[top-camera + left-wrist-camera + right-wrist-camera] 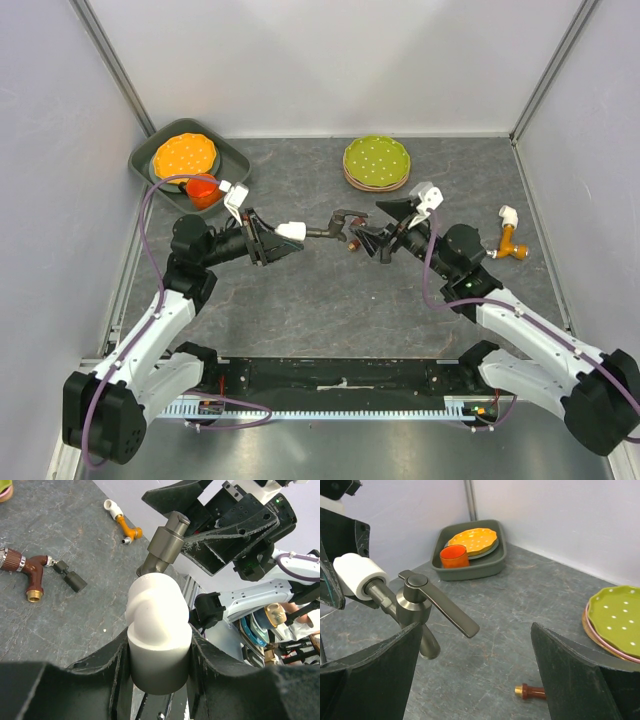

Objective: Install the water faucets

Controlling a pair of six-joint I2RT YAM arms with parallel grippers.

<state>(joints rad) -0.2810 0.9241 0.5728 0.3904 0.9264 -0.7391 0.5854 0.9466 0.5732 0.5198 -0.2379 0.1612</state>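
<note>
A dark grey, stone-patterned table (300,310) is shown from above, with two robot arms bolted at its near edge. The left gripper (277,234) is pinched shut on a white elbow fitting (157,625), which is held in the air above the middle of the table. A dark grey tap (422,612) with a flat lever handle is joined by its stem to the fitting's free end and juts towards the right arm. The right gripper (475,672) is spread wide. The tap is seen just in front of its fingers, nearer to one of them, and whether it is touched cannot be told.

A reddish-brown tap (34,575) with a brass end is laid flat on the table near the middle, below the two grippers. A small dark piece (72,580) is laid just beside it. An orange tap (511,240) with a white end is laid near the right edge of the table, well apart from the others.

A stack of green dotted plates (376,160) is set near the far edge. A grey tray (235,160) is placed in the far left corner. An orange dotted plate (183,155) and an orange cup (203,190) are held in it, the cup at the tray's near side.
</note>
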